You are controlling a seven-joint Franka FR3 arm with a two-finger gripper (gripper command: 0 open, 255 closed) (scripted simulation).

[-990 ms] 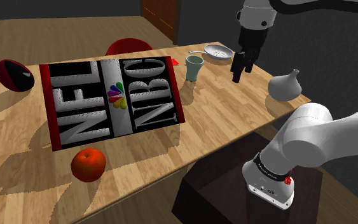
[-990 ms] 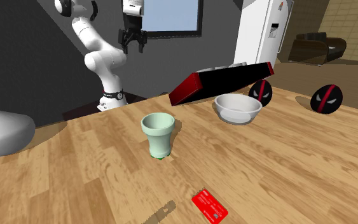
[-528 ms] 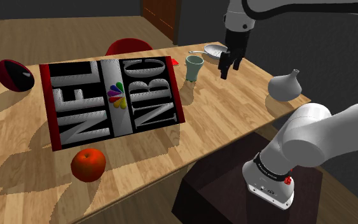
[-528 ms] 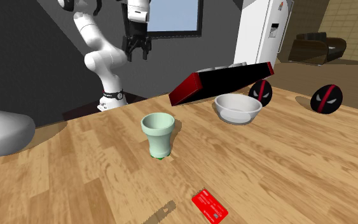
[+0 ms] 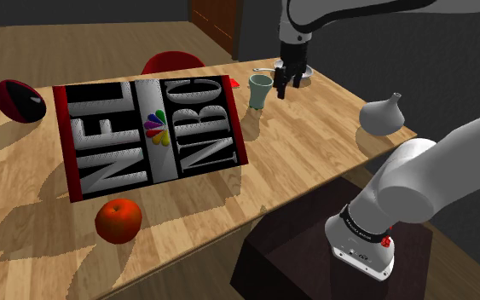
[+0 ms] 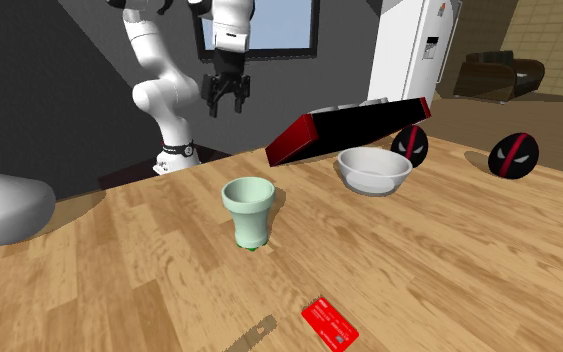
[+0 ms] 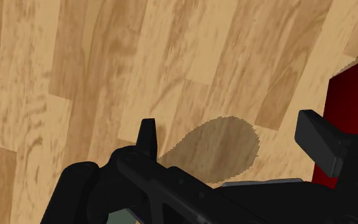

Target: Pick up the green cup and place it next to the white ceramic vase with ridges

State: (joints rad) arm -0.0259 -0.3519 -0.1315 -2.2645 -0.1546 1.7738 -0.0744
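Spread hand (image 5: 286, 84) hangs, seemingly just beside the green cup (image 5: 260, 90)

Shoulder view: high beside stand (image 5: 280, 256), looking down across bench (image 5: 315, 145). Second exterior view: low, near, from bench's far side, facing arm (image 6: 164, 95). Wrist view: close above bench planks. Both exterior views share cup (image 5: 259, 89), vase (image 5: 381, 113).

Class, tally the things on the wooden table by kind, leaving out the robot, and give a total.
Green cup: 1
White vase: 1
Bowl: 1
Black-and-red balls: 2
Red apple: 1
Red card: 1
Printed box: 1
Pan: 1
Total: 9
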